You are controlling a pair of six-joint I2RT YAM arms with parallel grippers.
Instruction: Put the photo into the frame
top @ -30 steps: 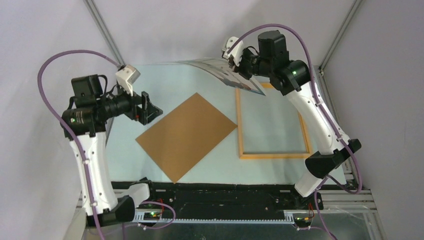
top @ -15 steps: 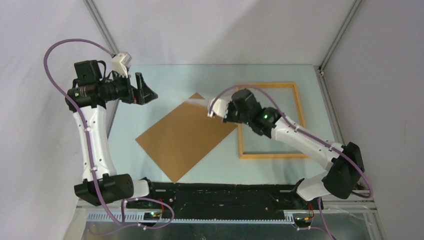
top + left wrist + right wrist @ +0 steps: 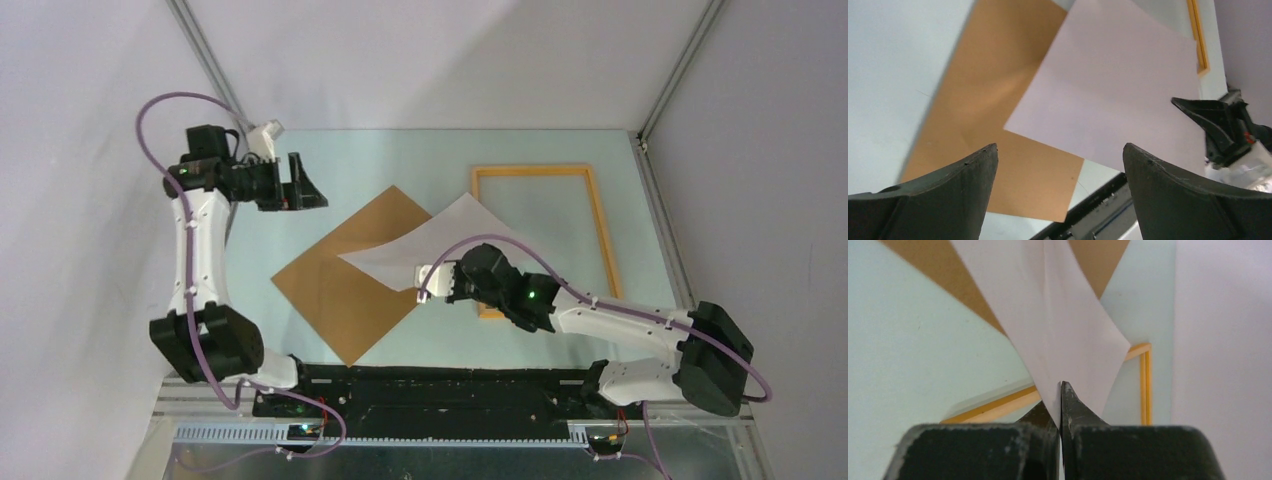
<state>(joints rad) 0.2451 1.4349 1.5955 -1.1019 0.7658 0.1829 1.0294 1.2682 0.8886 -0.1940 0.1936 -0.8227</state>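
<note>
Above the brown backing board [image 3: 330, 290], the photo [image 3: 440, 245] is pinched by the right end effector [image 3: 1060, 390], white back up, print hidden; the frame [image 3: 603, 230] is partly covered by it. The left end effector [image 3: 300, 182] is spread, empty.

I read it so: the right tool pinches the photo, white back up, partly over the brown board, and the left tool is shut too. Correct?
Not quite: the left tool is open, its fingers wide apart in the left wrist view. The rest holds: the right tool pinches the photo, white back up, partly over the brown board.
</note>
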